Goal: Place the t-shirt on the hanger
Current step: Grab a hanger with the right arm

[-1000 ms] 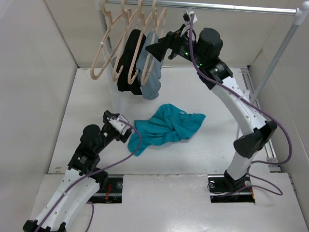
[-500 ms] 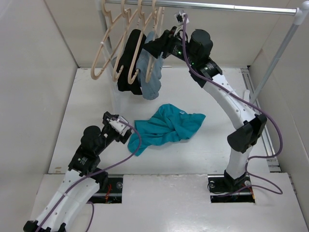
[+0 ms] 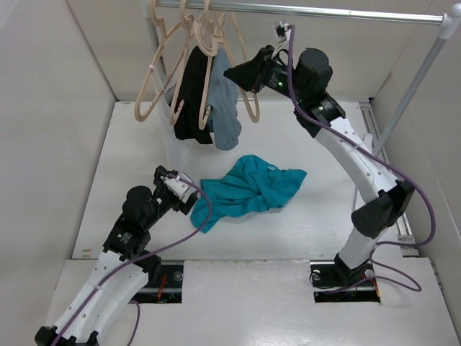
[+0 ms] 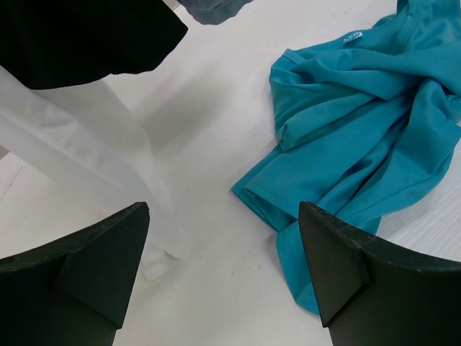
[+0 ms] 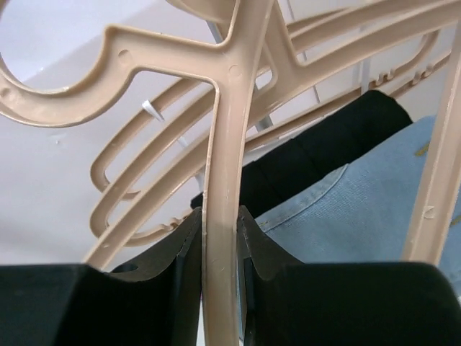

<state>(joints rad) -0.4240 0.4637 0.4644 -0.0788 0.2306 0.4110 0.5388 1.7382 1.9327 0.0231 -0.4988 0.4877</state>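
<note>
The teal t-shirt (image 3: 252,189) (image 4: 360,122) lies crumpled on the white table, its white neck label facing up. My left gripper (image 3: 180,191) (image 4: 223,213) hovers low at the shirt's left edge, open, with nothing between its fingers. High at the back, my right gripper (image 3: 232,72) (image 5: 220,223) is shut on the arm of the rightmost pale beige hanger (image 3: 250,108) (image 5: 220,144). That hanger is off the rail, its hook loose in front of the clothed hangers.
Other beige hangers (image 3: 149,86) hang on the metal rail (image 3: 324,10); two carry a black garment (image 3: 191,94) and a grey-blue garment (image 3: 225,115). The rack's right post (image 3: 414,79) slants down at the right. A white post (image 4: 79,155) stands left of the left gripper.
My right gripper reached into the hangers and closed on the rightmost hanger's arm, which is now off the rail. The left arm and the shirt stayed put.
</note>
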